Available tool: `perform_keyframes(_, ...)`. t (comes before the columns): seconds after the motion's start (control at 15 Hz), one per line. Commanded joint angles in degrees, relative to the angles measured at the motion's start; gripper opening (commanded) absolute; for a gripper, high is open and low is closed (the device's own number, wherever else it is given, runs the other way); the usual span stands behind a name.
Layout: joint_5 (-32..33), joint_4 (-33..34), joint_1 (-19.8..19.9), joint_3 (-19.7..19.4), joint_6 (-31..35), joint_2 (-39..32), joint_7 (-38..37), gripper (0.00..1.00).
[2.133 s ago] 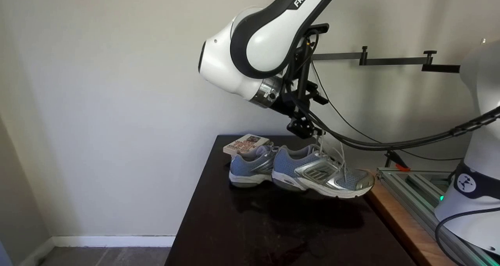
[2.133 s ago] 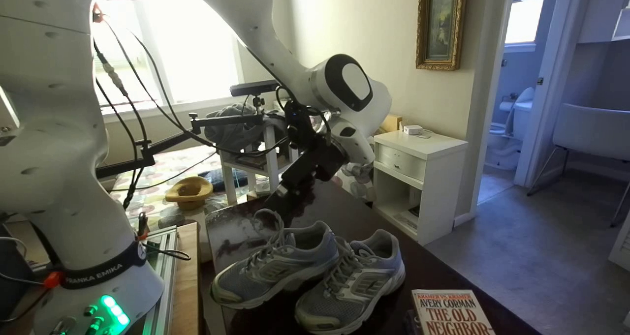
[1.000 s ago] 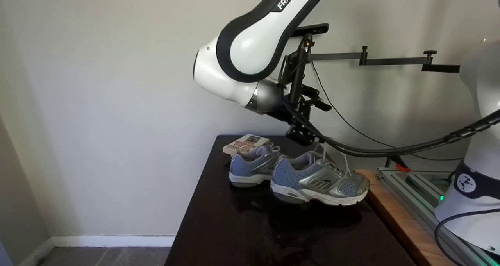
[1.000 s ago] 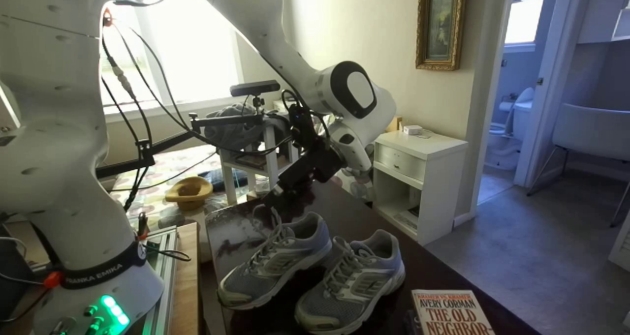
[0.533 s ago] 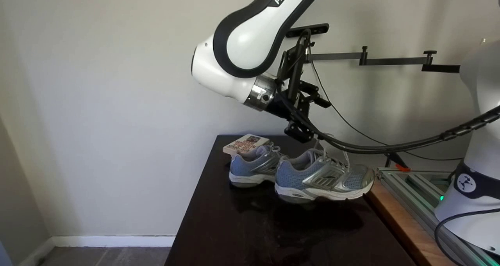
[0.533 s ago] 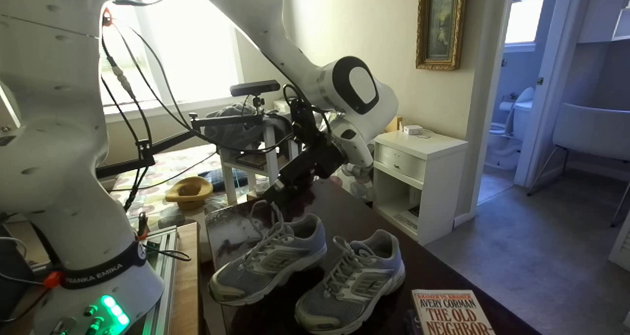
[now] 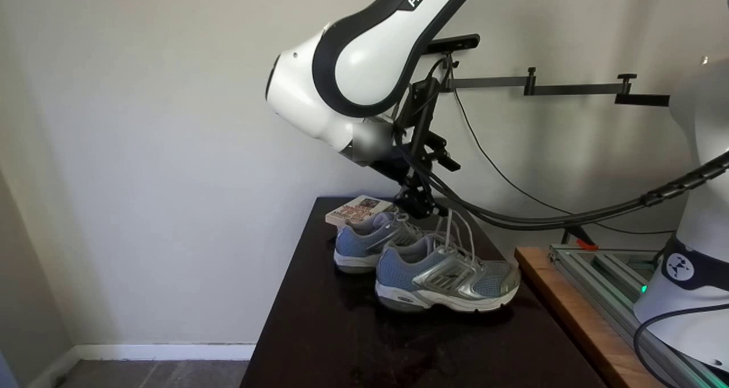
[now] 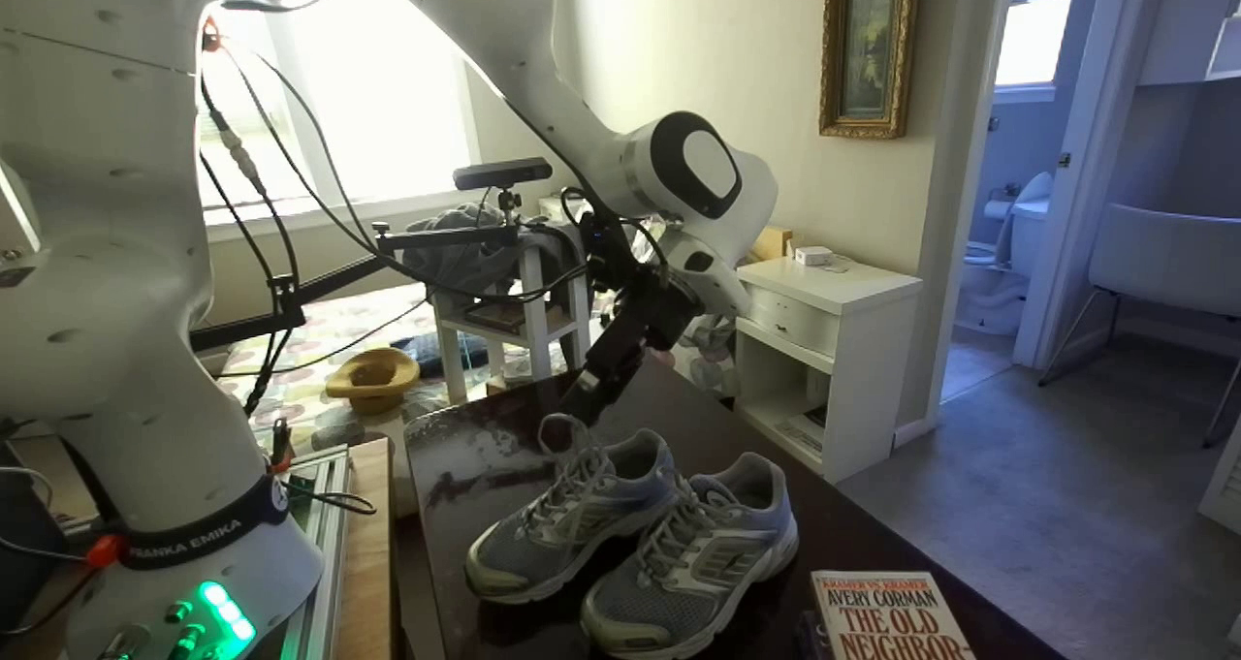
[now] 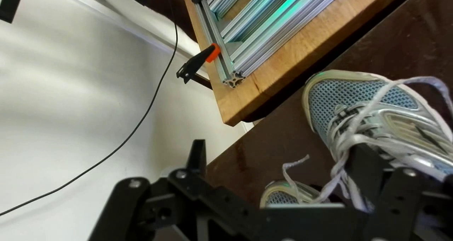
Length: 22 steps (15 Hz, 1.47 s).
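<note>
A: Item one, place?
B: Running shoe (image 9: 389,119), blue and silver, sole down on the dark surface (image 7: 319,331); at two o'clock from the pincer (image 9: 281,158) in the wrist view.
A: Pincer, condition?
B: Spread wide, clamped on nothing. Loose lace (image 9: 359,138) against or just beside one finger (image 9: 366,177); which, cannot tell.
A: Handling, estimated?
B: Light for its bulk. Mesh soft, sole stiffer, silver trim perhaps slick. Lace limp, likely to snag; a pull on it would probably drag or tip the shoe. Nothing fragile.
A: Best hold?
B: Probably the heel (image 7: 393,271), nine o'clock end in an exterior view. For lace alone, pinch the loop high.
A: Adjacent?
B: Second shoe (image 8: 693,563), four o'clock; book (image 8: 887,612) beyond, likewise four o'clock.
</note>
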State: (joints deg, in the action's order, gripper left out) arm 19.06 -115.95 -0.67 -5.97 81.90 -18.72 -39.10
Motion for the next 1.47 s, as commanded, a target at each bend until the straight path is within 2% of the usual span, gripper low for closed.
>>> perform_keyframes(0.0, -0.84, -0.39, -0.06, 0.10, -1.37, -0.58, 0.04, 1.00)
perform_keyframes(0.47, -5.48, 1.77, 1.20, -0.56, -13.66, -1.17, 3.15, 1.00)
perform_keyframes(0.6, -4.48, 1.89, 1.08, -0.75, -14.06, -1.00, 2.06, 1.00)
perform_keyframes(1.13, -3.82, -2.87, 0.72, -0.07, 0.63, -0.29, 1.32, 1.00)
perform_keyframes(1.4, -3.12, -5.38, 0.27, 0.04, 5.80, -0.09, 1.44, 1.00)
